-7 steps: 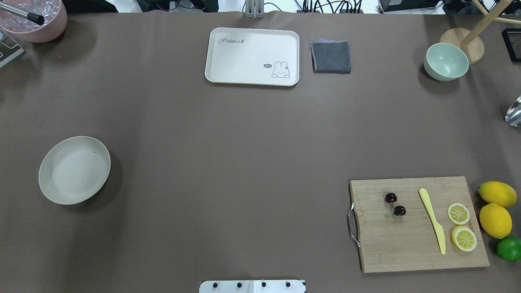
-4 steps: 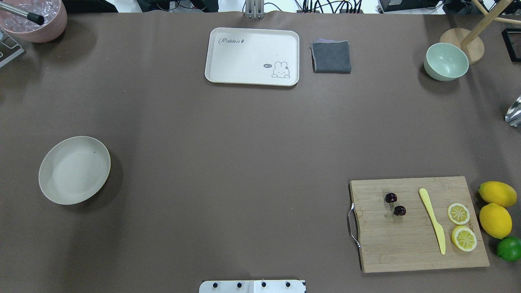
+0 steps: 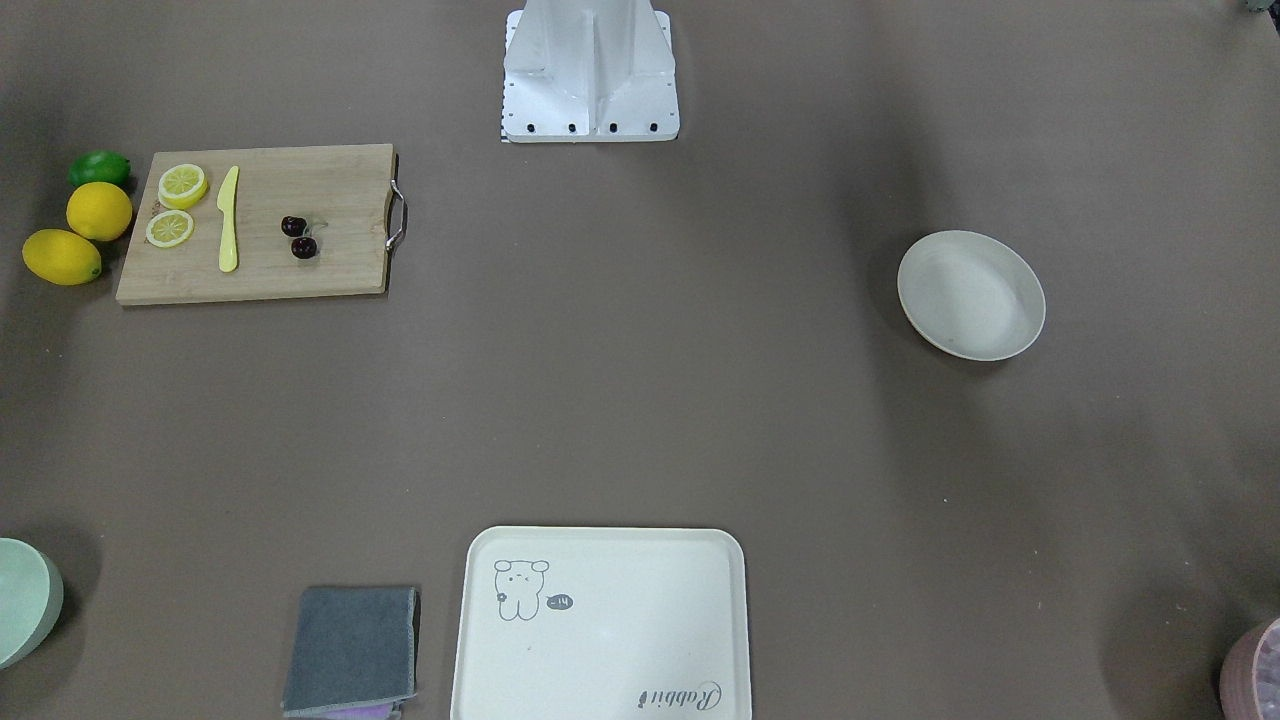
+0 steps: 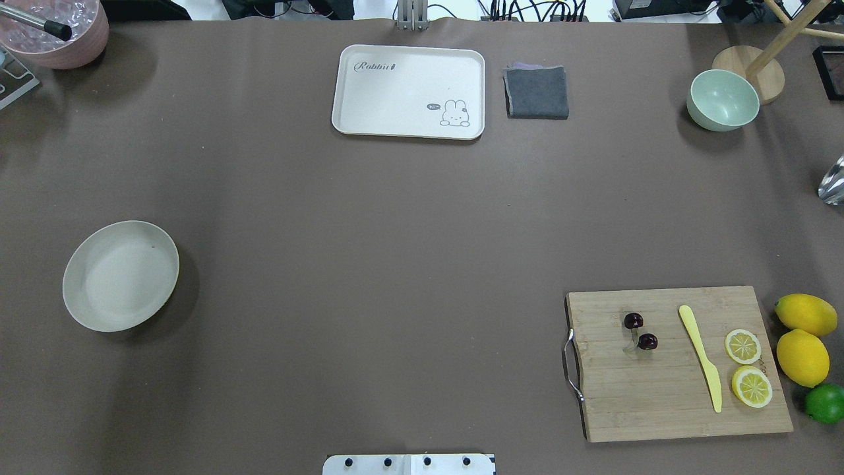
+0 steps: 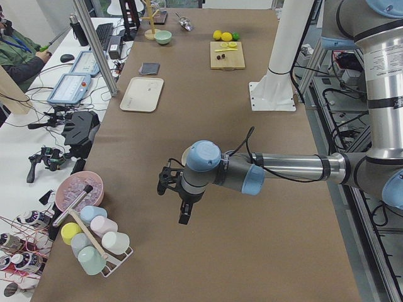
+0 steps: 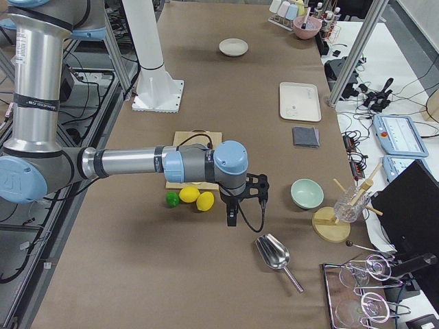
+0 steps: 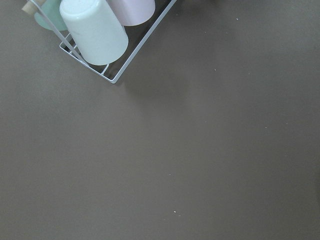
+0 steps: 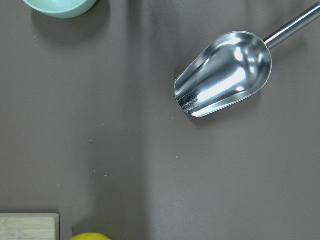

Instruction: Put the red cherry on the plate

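The red cherry (image 4: 639,332), a joined dark pair, lies on the wooden cutting board (image 4: 659,402) at the near right, also visible as the cherry (image 3: 298,238) in the front-facing view. The off-white plate (image 4: 120,276) sits alone at the left, holding nothing. My left gripper (image 5: 182,214) hangs over the table end near a cup rack, far from the plate. My right gripper (image 6: 231,218) hovers beyond the lemons, off the board. Both show only in the side views, and both are open.
On the board lie a yellow knife (image 4: 700,356) and two lemon halves (image 4: 743,346). Two lemons (image 4: 802,356) and a lime (image 4: 824,402) sit beside it. A rabbit tray (image 4: 409,91), grey cloth (image 4: 536,92) and green bowl (image 4: 723,99) line the far edge. A metal scoop (image 8: 225,75) lies below the right wrist.
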